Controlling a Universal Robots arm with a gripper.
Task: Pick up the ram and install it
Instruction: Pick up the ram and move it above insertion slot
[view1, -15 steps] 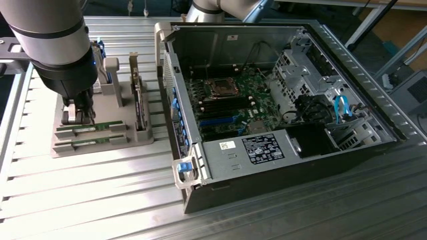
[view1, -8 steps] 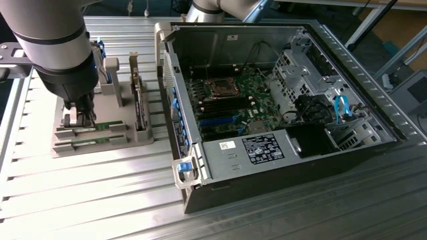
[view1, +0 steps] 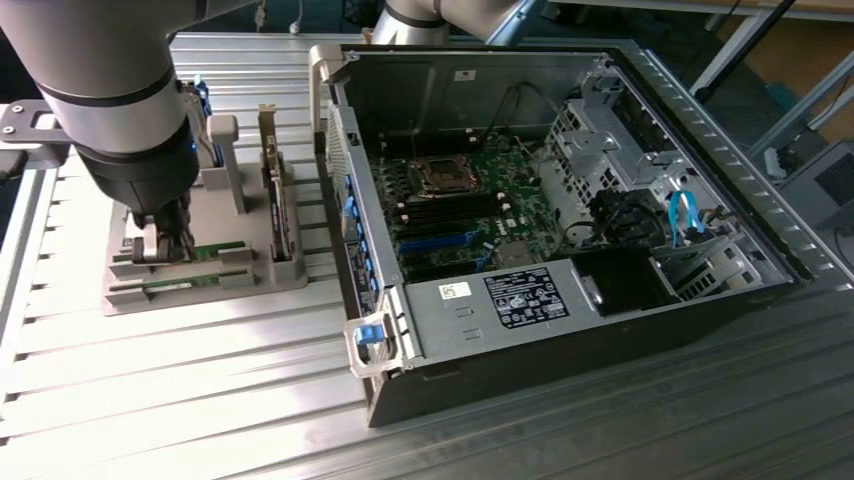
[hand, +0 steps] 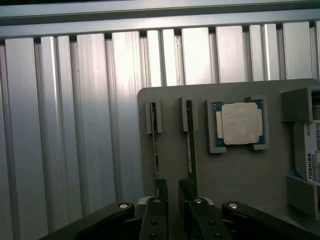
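End effector (hand: 173, 189) (view1: 163, 245): you are seeing its fingertips sitting slightly apart, with bare holder showing through the narrow gap and nothing clamped. It is hanging low over the holder, at one end of the two rams.
Outer ram (hand: 155, 150): it is standing on edge in its slot, lining up with one fingertip (hand: 161, 186). You cannot tell whether the two are touching.
Inner ram (hand: 190, 145): it is standing on edge in the neighbouring slot, running parallel to the outer ram, between that stick and the processor chip (hand: 240, 122).
Processor chip: it is lying flat in its square recess, just beside the inner ram.
Hard drive (hand: 312, 160): it is sitting beyond the processor chip, showing you its white label.
Holder (hand: 235, 180) (view1: 200, 290): this grey block is resting on the ribbed tabletop (view1: 174, 400) (hand: 75, 125), at the exterior view's left of the computer case (view1: 561, 330).
Computer case: it is lying open with the motherboard (view1: 454, 200) facing up, well apart from the end effector.
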